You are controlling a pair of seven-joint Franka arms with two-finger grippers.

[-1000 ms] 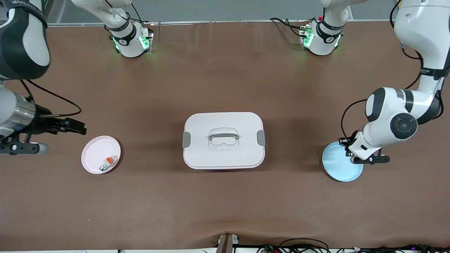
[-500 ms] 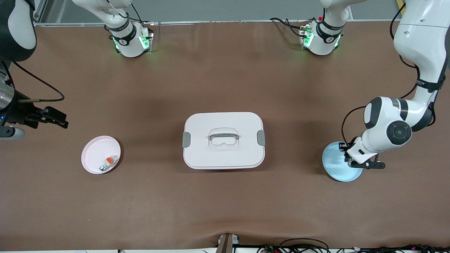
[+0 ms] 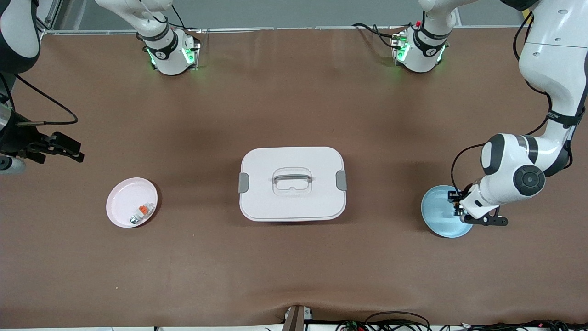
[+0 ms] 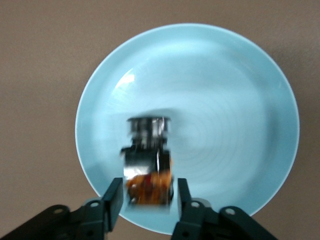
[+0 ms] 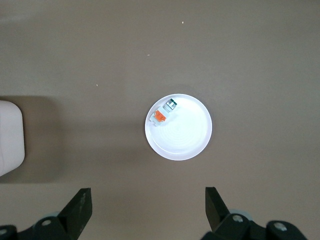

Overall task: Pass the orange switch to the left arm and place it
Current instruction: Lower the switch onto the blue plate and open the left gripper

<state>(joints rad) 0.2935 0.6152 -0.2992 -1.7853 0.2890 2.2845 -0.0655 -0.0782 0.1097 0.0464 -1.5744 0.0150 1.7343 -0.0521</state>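
Centrally on the brown worktop (image 3: pixel 294 266) the box (image 3: pixel 292 183) is seen, lid on and grey latches at both ends, with a plate set well apart from it toward each arm's end. Toward the left arm's end the blue plate (image 3: pixel 438 214) is found, and the left end effector (image 3: pixel 455 208) is lowered over its rim nearest that arm. In the left wrist view the orange switch (image 4: pixel 148 162) is shown between the two black fingers (image 4: pixel 114 200), its metal-ringed end pointing away from them and its orange part lying nearest them; a narrow gap is seen on each side, so the jaws stand slightly parted and are not pressed on it, though whether the switch rests on the plate cannot be told. Toward the right arm's end the white plate (image 3: pixel 132 202) is found, with a small white-grey part with an orange tab (image 3: pixel 142 212) lying in it near its rim. The right end effector (image 3: pixel 69 148) is held up over bare worktop, farther from the front camera than that plate, fingers spread wide and nothing between them.
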